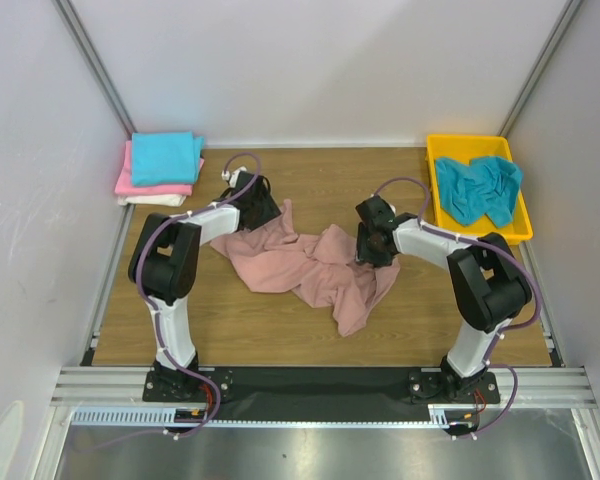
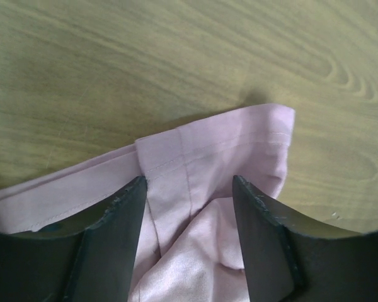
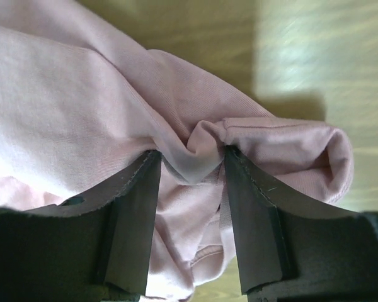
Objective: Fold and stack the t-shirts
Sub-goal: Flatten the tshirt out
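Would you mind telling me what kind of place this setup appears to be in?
Probably a lab robot test cell, not a home: white panel walls enclose a small wooden table, and an aluminium rail carries the arm bases.

We see two arms, the left arm (image 1: 170, 290) and right arm (image 1: 480, 300), with white links, bulky black joints and thin purple cables; the flat fingers (image 2: 113, 239) look black, perhaps rubbery.

Yellow tray (image 1: 438, 146) on wooden table (image 1: 230, 335)
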